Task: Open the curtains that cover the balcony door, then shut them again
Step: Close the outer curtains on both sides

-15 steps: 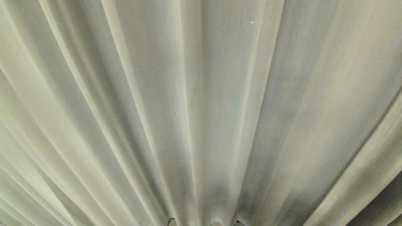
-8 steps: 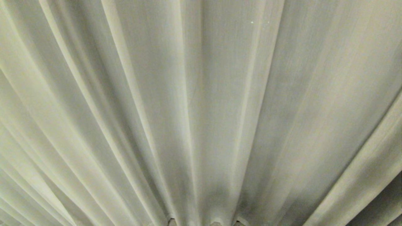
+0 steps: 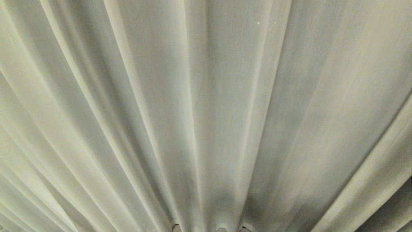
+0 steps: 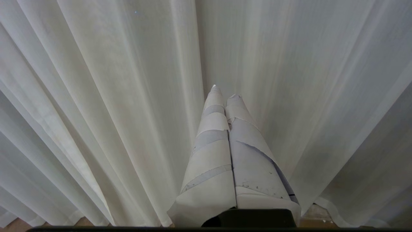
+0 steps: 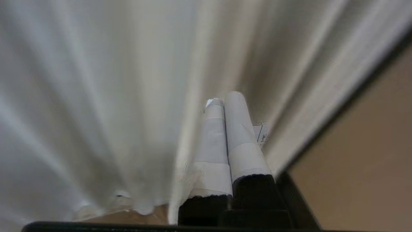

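Backdrop: cream curtains [image 3: 206, 116] fill the whole head view, hanging shut in soft pleats that run top to floor; no arm shows in that view.
Floor: a strip of brown floor [image 5: 151, 217] peeps out under the curtain hem in the right wrist view.
Balcony door: hidden behind the cloth; none of its glass shows. A dark edge [image 5: 363, 83] and a tan surface [image 5: 363, 161] lie past the cloth on one side in the right wrist view, and I cannot tell what they are.
Left claw: the left gripper [image 4: 225, 93] points at the cloth, taped fingers pressed together, nothing between them; a seam-like fold [image 4: 196, 64] runs just ahead of its tips.
Right claw: the right gripper [image 5: 225, 98] also has its taped fingers together and empty, tips close to a pleat [image 5: 193, 96]; touching or not, I cannot tell.
Key relation: the curtain lies straight ahead of both claws, its long axis vertical, so any edge to grab runs up and down across the line of the fingers.
Nearer arm: judging by the outer edge in its view, the right seems better placed for that panel.
Next move, as I judge it: fingers must part before they can take a fold and draw it sideways.
Progress: opening not yet begun.
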Tool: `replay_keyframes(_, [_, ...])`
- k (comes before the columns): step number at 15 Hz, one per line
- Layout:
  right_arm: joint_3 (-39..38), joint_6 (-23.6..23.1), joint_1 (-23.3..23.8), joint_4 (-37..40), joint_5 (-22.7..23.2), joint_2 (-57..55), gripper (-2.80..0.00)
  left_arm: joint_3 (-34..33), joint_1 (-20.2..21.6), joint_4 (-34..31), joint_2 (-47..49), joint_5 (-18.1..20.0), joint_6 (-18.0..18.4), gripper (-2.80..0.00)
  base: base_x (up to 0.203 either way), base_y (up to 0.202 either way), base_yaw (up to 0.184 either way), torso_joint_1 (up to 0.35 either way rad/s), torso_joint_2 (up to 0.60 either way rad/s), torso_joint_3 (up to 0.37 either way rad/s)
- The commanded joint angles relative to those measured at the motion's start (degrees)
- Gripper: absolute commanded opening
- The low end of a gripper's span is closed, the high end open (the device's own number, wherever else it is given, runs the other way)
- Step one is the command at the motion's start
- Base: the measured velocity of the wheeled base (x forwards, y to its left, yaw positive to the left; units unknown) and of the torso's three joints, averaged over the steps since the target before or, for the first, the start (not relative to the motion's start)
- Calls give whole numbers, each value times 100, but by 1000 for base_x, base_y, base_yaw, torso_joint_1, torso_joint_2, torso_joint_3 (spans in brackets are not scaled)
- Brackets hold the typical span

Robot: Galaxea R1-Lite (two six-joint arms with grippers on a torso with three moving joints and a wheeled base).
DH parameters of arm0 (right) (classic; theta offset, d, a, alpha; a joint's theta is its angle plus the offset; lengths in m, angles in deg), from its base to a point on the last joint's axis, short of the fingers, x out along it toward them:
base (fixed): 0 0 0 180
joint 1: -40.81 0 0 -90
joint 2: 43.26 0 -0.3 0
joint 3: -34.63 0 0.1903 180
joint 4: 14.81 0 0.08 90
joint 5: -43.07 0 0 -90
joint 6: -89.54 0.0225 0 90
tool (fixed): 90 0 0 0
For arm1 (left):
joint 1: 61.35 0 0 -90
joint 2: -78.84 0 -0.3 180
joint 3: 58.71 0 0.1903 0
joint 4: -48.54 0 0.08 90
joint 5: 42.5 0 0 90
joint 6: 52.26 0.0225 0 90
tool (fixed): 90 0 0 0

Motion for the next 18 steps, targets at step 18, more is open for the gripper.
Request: replay_keyframes(18, [1669,1172,364,-3541,-512,-3039,0,0,0,0,-7,-2,0,-280,0,0,0,0,0,0])
